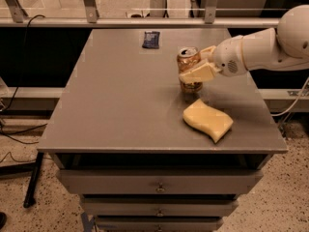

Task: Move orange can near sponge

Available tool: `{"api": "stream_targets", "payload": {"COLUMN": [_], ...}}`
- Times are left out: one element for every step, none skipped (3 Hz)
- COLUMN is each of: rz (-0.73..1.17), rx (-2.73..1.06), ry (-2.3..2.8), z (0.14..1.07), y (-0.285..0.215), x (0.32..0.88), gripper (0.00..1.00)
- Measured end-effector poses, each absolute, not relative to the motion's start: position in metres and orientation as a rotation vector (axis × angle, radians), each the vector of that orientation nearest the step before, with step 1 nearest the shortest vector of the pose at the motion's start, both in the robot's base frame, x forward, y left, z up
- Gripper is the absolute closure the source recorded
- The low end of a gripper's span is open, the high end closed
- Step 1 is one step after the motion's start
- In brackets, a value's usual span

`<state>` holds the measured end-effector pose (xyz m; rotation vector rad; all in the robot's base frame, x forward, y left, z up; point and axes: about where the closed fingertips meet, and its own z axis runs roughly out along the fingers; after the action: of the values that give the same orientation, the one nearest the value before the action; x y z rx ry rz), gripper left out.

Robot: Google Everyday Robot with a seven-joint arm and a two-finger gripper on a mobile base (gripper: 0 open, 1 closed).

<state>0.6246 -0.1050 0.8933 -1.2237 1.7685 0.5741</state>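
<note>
Looking down on a grey table [111, 105], drawers stacked beneath. Reaching in from the right over its far half: a white arm [270, 47]. Lying flat toward the front right corner: the pale yellow sponge [207, 120]. Just behind it, upright, the orange can [187, 58], silver top showing, base at or barely above the tabletop, too close to call. Clamped on that can from the right: the gripper [194, 66], pale fingers against its sides. Way back by the far edge, well apart: a small dark blue packet [151, 39].
</note>
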Motion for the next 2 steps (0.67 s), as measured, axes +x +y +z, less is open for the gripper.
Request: {"api": "stream_targets", "payload": {"rz": [0.600,0.617], "rx": [-1.209,-1.189], "ry": [1.798,1.816], "z": [0.883,0.876], "y": [-0.119,-0.128], "x": [0.605,0.591], "gripper": [0.82,0.59]}}
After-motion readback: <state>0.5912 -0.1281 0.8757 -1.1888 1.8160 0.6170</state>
